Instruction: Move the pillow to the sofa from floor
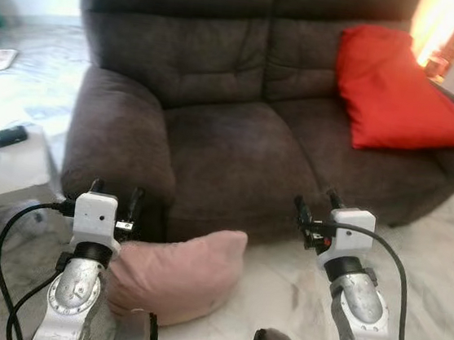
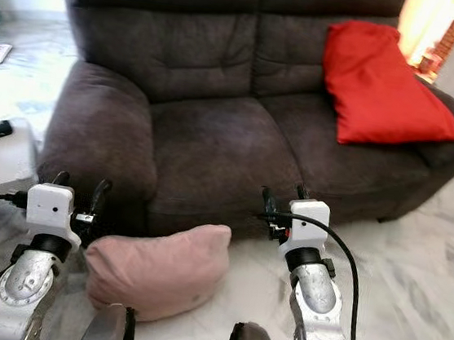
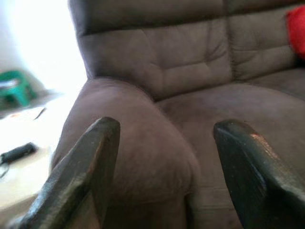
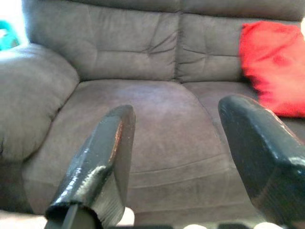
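Marble floor (image 1: 437, 268): pink pillow (image 1: 178, 275) between, below both claws.

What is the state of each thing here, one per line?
Pink pillow: on the floor by the sofa, not held.
Red pillow: leaning on the sofa's right seat.
Sofa: left seat free.
Left pincer: open, raised before the sofa's left arm.
Right pincer: open, holding nothing.

Two pillows, pink (image 1: 178, 275) and red (image 1: 400, 87), one sofa (image 1: 240, 130)
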{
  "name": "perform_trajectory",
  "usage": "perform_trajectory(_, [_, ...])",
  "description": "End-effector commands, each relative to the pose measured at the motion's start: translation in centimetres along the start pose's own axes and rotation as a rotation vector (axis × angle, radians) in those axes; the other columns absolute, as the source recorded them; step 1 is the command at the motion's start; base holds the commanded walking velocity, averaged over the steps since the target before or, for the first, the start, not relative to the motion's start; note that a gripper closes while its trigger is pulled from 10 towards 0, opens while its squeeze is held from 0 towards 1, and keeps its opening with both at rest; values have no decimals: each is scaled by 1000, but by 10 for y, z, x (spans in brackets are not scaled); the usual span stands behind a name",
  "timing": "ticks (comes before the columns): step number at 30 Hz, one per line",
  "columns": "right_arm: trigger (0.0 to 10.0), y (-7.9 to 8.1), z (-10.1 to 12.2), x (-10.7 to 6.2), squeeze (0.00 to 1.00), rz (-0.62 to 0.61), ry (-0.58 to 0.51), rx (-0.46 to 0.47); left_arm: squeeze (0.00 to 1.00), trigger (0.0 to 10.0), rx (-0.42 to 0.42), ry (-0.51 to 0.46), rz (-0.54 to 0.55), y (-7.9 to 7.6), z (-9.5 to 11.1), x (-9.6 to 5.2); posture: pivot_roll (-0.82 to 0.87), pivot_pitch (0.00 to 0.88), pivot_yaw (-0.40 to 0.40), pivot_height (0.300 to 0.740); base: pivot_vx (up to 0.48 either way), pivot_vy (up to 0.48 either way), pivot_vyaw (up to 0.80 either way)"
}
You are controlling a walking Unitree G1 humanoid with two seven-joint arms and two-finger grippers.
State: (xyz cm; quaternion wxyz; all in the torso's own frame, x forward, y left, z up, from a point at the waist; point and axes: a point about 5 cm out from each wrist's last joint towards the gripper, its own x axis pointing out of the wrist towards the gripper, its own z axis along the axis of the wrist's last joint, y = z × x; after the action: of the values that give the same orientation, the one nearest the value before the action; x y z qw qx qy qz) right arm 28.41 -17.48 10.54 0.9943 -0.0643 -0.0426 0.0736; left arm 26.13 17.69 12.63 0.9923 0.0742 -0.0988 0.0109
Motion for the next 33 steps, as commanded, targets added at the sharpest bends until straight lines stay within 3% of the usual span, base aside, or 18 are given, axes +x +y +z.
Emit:
perform_trajectory(1, [10000, 8, 2, 2, 0, 31, -11, 2, 0, 10000, -4, 57, -9, 1, -10, -4, 29, 40, -13, 591, 0, 0, 800])
perform_trajectory(16, [10000, 9, 2, 3, 0, 50, -9, 13, 0, 10000, -64, 114, -54, -3, -19, -7, 27, 35, -12, 591, 0, 0, 784])
perform_trajectory(19, [10000, 9, 0, 4, 0, 48, -8, 22, 0, 10000, -91, 165, -105, -8, -25, -10, 29, 32, -12, 591, 0, 0, 0])
perform_trajectory(25, [10000, 10, 0, 5, 0, 43, -6, 35, 0, 10000, -101, 178, -126, -10, -29, -15, 31, 31, -13, 591, 0, 0, 0])
perform_trajectory(29, [10000, 10, 0, 5, 0, 42, -4, 38, 0, 10000, -124, 234, -126, -9, -40, -20, 31, 34, -16, 591, 0, 0, 0])
perform_trajectory(30, [10000, 9, -1, 5, 0, 41, 0, 39, 0, 10000, -119, 302, -152, -12, -52, -24, 35, 36, -17, 591, 0, 0, 0])
perform_trajectory(33, [10000, 10, -2, 5, 0, 42, 3, 39, 0, 10000, -105, 376, -140, -9, -67, -31, 35, 42, -16, 591, 0, 0, 0])
